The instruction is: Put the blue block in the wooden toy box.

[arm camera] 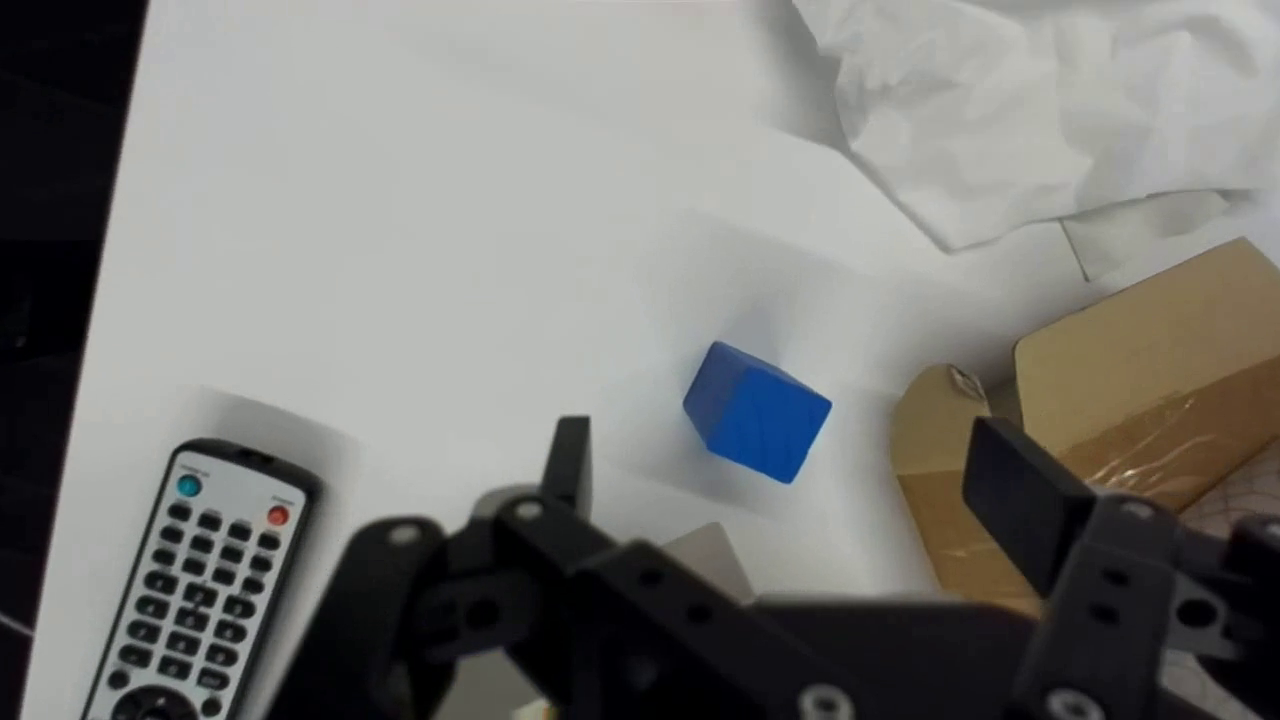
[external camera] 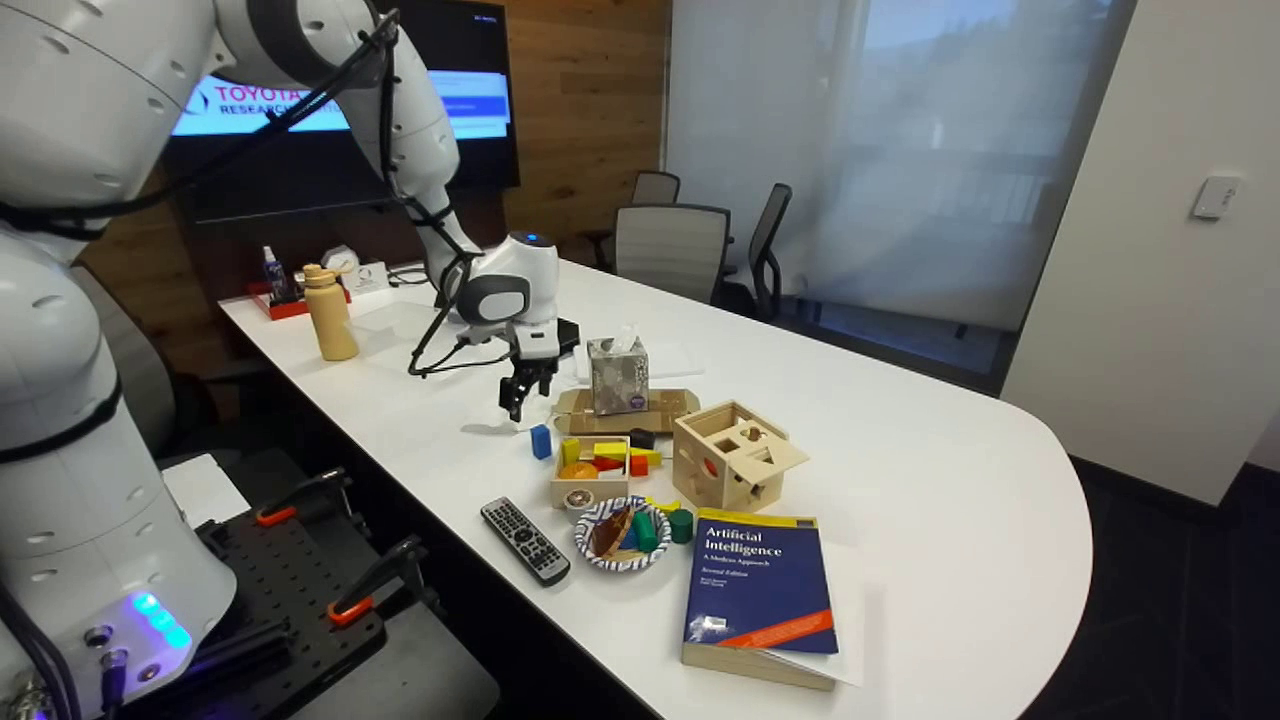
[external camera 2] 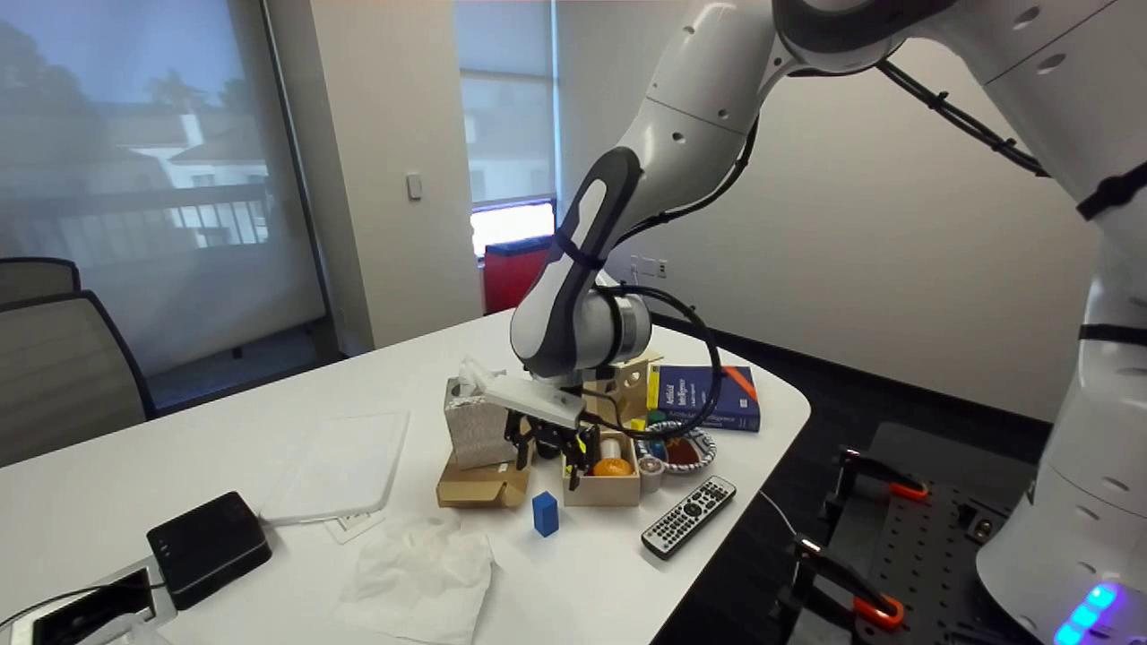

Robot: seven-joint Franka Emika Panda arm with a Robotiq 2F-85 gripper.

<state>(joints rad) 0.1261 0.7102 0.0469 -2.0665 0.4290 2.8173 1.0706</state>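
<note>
1. Standing upright on the white surface (arm camera: 400, 200), the blue block (arm camera: 768, 418) is outside any container, so the placing itself is not yet done.
2. Near the block and higher than it, the claw (arm camera: 797, 482) hangs with its fingers (arm camera: 572, 465) spread wide and nothing held. Whether it is squarely over the block I can't fairly say from these angles, though in the wrist view the block shows in line with the gap between the fingers. I would call the approach mostly made and the grasp still to come.
3. Just beside the block, but not touching it, are a small wooden tray (external camera 2: 602, 492) of toy pieces (external camera: 610, 450) and some folded cardboard (arm camera: 1150, 370). Room on that flank looks modest for the fingers. The remote control (arm camera: 200, 600) lies near the block too, a little farther off.
4. Well apart from the block, past the tray, stands the wooden toy box (external camera: 690, 470). Its top panel (external camera: 746, 448), pierced with cut-outs, looks set askew, leaving a gap that might take the block.
5. Left to do, in my judgement: lower onto the block, grip it, lift it clear of the table, carry it across and let go inside the box.
</note>
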